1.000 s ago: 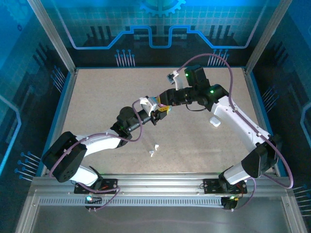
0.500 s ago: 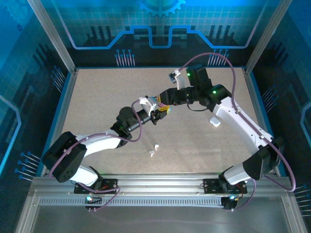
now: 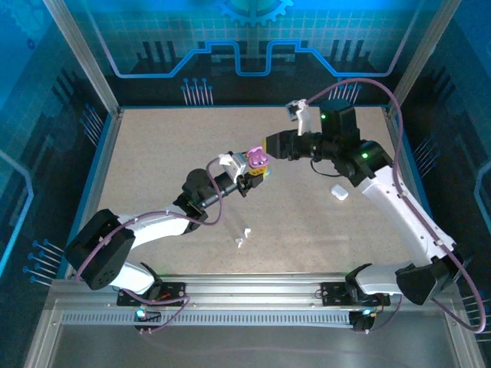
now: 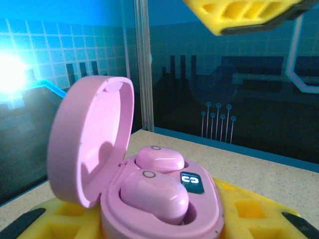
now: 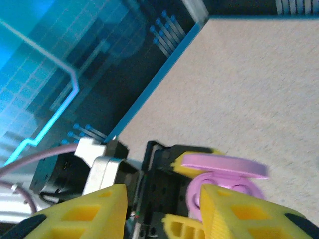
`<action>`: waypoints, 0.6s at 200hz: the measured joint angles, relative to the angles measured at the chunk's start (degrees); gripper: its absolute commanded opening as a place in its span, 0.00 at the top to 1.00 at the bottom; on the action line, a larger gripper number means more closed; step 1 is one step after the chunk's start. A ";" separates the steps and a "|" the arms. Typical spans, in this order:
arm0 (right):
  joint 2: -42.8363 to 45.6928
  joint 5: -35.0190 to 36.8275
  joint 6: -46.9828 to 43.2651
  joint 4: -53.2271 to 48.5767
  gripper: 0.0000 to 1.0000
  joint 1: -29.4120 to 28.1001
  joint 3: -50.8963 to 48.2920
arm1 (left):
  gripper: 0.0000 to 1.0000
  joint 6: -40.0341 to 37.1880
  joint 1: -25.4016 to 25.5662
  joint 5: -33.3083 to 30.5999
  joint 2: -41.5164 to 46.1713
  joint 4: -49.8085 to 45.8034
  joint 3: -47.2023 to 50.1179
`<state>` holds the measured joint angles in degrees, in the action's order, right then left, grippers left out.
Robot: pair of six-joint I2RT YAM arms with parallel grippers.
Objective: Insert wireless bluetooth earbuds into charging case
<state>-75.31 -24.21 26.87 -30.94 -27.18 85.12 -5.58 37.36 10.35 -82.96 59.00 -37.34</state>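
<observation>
My left gripper [image 3: 253, 173] is shut on a pink charging case [image 3: 258, 158], held above the middle of the table with its lid [image 4: 92, 144] standing open. Two pink earbuds [image 4: 160, 158] [image 4: 154, 194] sit in the case's wells beside a small lit display [image 4: 192, 182]. Yellow fingers [image 4: 254, 214] press the case body [image 4: 164, 219] from both sides. My right gripper [image 3: 273, 146] hovers just right of and above the case, open, with nothing between its yellow fingers [image 5: 79, 214]. From the right wrist I look down on the case [image 5: 219, 188] and its lid [image 5: 224, 165].
A white case [image 3: 338, 192] lies on the table at the right, under the right arm. Two tiny white earbuds [image 3: 248, 231] [image 3: 239, 243] rest on the table near the front centre. Blue walls and metal posts ring the table.
The right gripper has pulled back to the right, away from the case, and its jaws have widened. The pink case now shows uncovered from above. The left arm has stayed put.
</observation>
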 measured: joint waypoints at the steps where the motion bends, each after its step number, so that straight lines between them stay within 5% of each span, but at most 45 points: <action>1: 0.00 0.15 0.04 0.04 0.54 0.20 0.00 | 0.65 -0.04 0.00 0.09 0.07 0.00 0.00; 41: -5.20 1.57 1.05 -1.97 0.51 2.58 3.72 | 0.65 -0.61 0.04 1.99 1.75 0.02 0.04; 120: -12.94 -6.36 1.51 -5.75 0.47 2.78 7.15 | 0.65 -0.57 0.04 3.61 2.78 -0.76 0.11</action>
<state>-88.25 -30.57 28.38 -36.69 -24.40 92.27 -6.15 37.41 13.96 -80.18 58.24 -37.23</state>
